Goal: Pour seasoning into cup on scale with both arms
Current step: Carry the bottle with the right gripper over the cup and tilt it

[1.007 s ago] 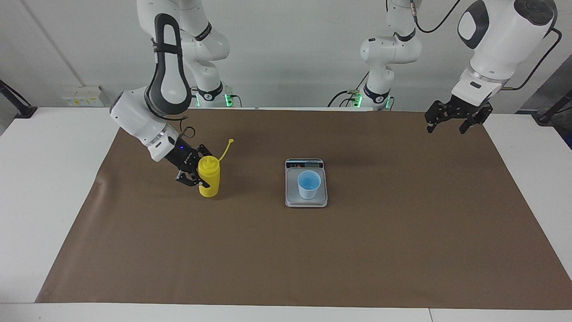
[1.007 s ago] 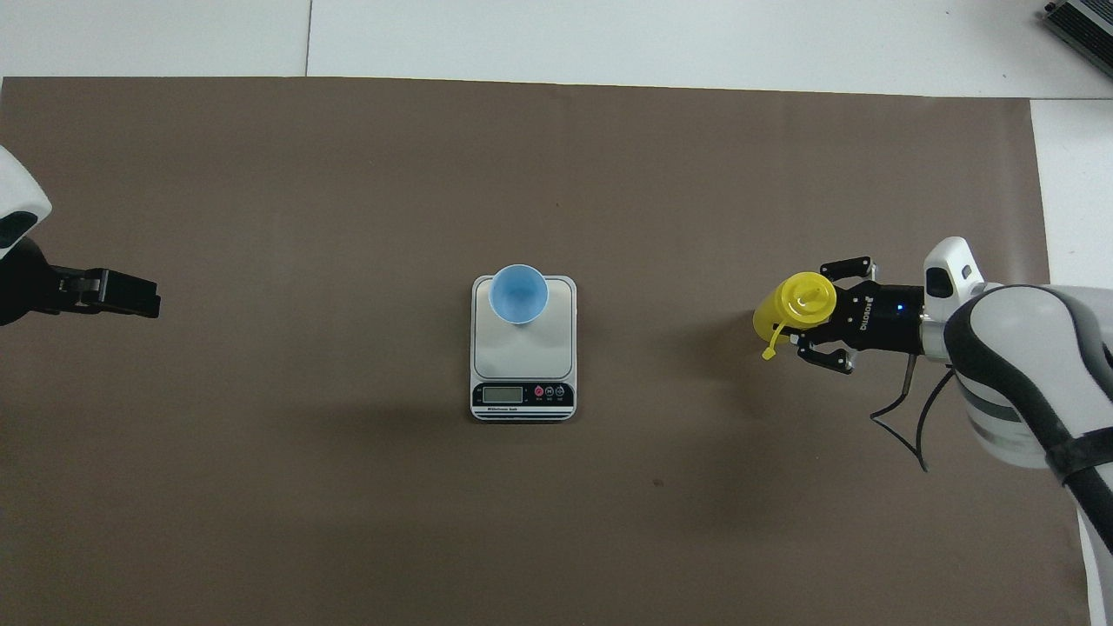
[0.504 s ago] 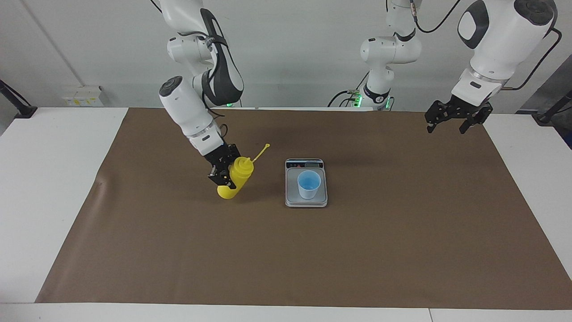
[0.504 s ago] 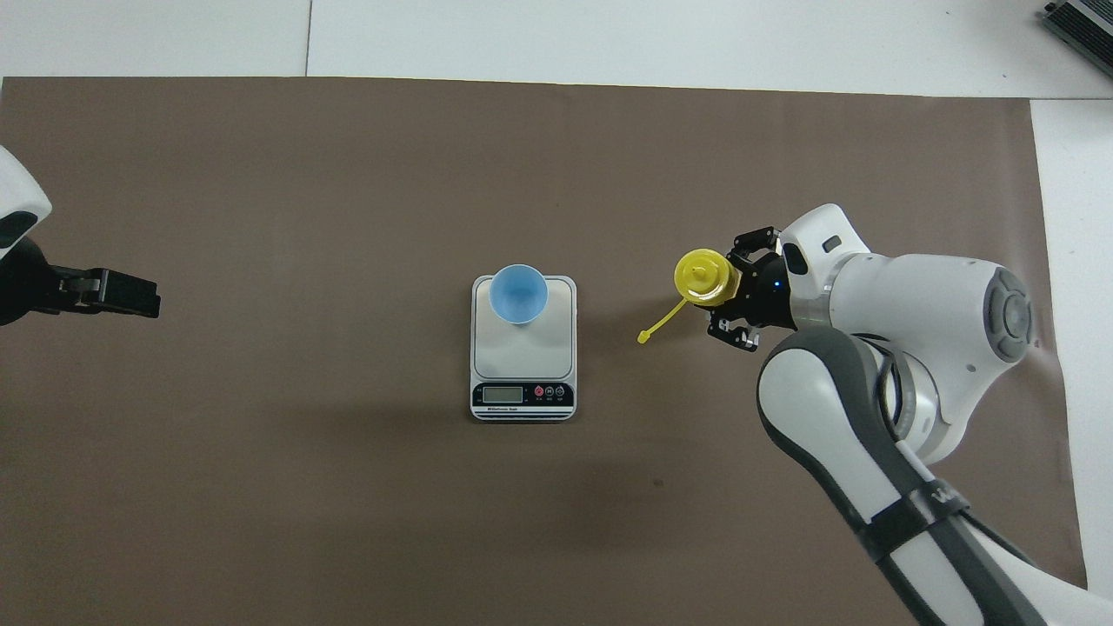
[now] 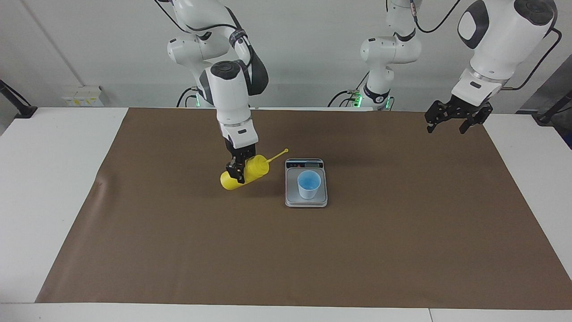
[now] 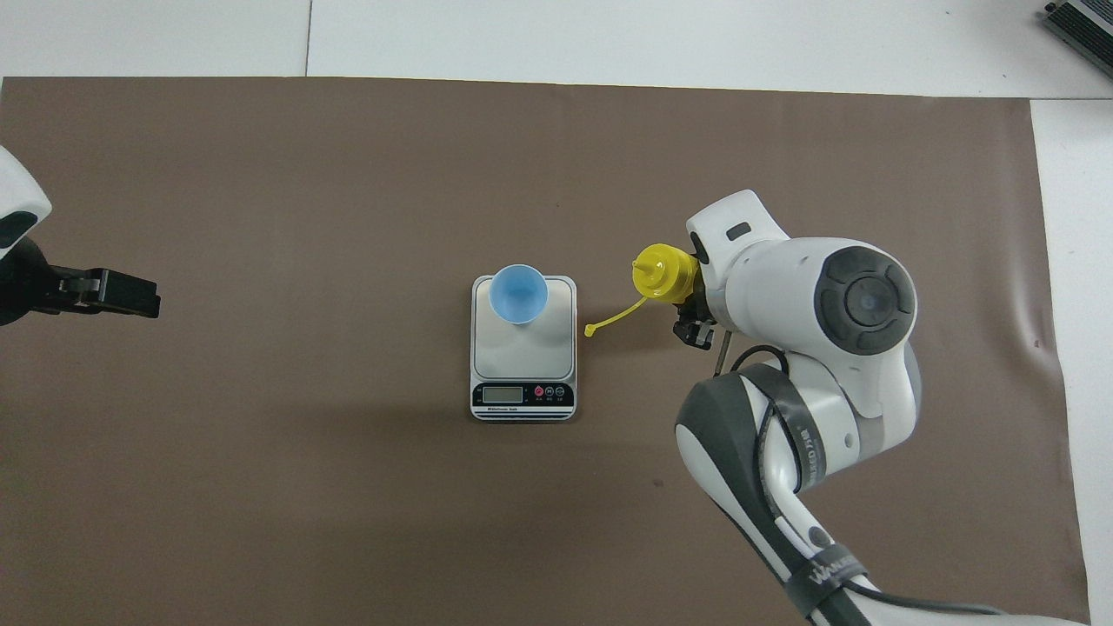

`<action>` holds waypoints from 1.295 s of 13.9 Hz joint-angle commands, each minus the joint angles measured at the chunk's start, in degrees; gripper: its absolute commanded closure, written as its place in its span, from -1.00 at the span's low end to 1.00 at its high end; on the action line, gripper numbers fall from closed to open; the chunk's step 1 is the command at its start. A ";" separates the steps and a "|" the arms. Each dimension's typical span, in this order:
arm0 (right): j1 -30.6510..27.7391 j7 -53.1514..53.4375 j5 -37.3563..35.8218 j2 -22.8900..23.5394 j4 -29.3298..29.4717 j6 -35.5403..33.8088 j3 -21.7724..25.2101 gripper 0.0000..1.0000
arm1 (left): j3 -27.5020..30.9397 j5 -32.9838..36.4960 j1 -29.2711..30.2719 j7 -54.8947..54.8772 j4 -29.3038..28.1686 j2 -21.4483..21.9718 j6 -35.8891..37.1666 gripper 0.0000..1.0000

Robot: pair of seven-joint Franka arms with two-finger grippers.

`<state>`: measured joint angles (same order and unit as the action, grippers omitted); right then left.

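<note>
The yellow seasoning bottle (image 5: 257,167) is tilted steeply, its nozzle pointing toward the scale, its cap strap (image 5: 278,154) sticking out. My right gripper (image 5: 239,172) is shut on its body and holds it well above the mat beside the scale, toward the right arm's end. In the overhead view the bottle (image 6: 663,274) shows beside the scale (image 6: 522,348), with the gripper mostly hidden under the arm. The light-blue cup (image 5: 309,184) stands upright on the grey scale (image 5: 290,197); it also shows in the overhead view (image 6: 518,294). My left gripper (image 5: 456,118) waits open, raised over the mat's edge.
A brown mat (image 5: 286,250) covers most of the white table (image 5: 49,179). The scale's display strip (image 6: 522,395) faces the robots. The left gripper (image 6: 113,294) hangs over the mat at the left arm's end.
My right arm has carried the bottle across the mat toward the scale and tilted it from upright to steeply leaning. The left arm has not moved.
</note>
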<state>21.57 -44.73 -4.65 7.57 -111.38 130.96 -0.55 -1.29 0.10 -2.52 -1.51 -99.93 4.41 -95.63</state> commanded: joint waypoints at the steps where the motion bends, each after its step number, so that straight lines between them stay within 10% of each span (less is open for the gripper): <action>1: 0.49 4.10 -2.63 7.70 14.11 -10.58 -0.25 1.00 | -0.20 0.25 0.50 -0.51 0.17 0.78 1.23 -1.00; 11: 8.22 3.86 -26.17 21.24 30.75 -28.99 -1.21 1.00 | -0.20 0.25 0.50 -0.51 0.17 0.78 1.23 -1.00; 18: 11.91 -15.44 -43.66 22.40 31.04 -26.12 -3.85 1.00 | -0.20 0.25 0.50 -0.51 0.17 0.78 1.23 -1.00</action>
<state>32.84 -51.86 -43.11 29.13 -81.92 103.65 -3.66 -1.29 0.10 -2.52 -1.51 -99.93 4.41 -95.62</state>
